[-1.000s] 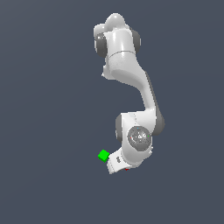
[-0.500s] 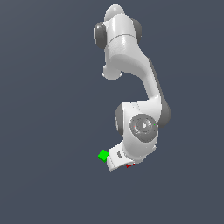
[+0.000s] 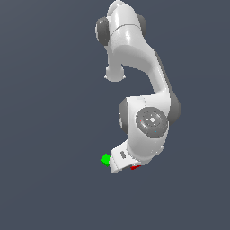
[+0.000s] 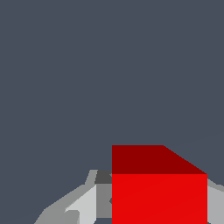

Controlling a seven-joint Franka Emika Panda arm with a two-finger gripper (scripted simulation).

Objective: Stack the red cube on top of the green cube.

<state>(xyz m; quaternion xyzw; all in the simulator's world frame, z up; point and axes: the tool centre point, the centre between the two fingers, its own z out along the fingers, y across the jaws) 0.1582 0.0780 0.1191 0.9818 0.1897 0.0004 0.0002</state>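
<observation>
The red cube is close up in the lower right of the wrist view, held between the two grey fingers of my gripper, which touch its sides. In the exterior view only a red sliver of the cube shows under the white hand. The gripper itself is hidden beneath that hand. The green cube lies on the floor just beside the hand, toward the exterior view's left, apart from the red cube. It does not show in the wrist view.
The white arm reaches down from the top of the exterior view, and its large wrist joint stands over the hand. The plain dark grey floor lies all around.
The upper arm links have swung and the wrist joint has shifted slightly. The hand stays beside the green cube. A little more red shows under the hand now.
</observation>
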